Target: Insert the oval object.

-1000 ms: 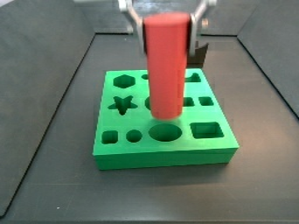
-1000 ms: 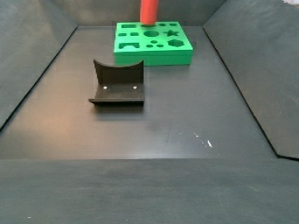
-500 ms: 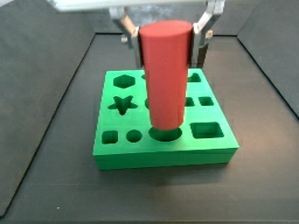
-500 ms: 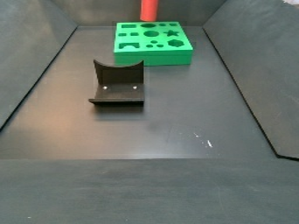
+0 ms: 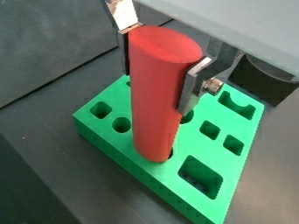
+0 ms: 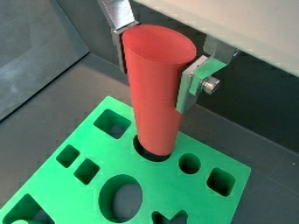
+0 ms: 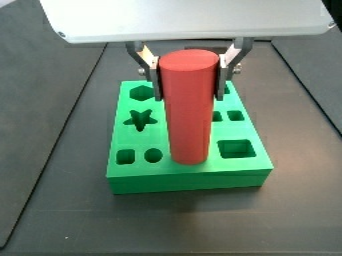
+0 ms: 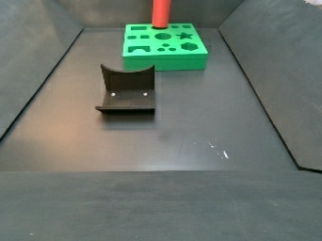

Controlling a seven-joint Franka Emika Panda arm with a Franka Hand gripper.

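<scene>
Peg (image 5: 156, 92) upright between gripper (image 5: 159, 54) fingers (image 5: 197, 84), base just above block (image 5: 128, 140).

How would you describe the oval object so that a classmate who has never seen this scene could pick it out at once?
Find the green block with shaped holes at the far end of the dark floor. Held upright just above a hole at its far edge is the oval object, with the gripper at its top, one finger each side. It is the only red thing, a tall smooth peg; the low dark fixture stands apart.
</scene>
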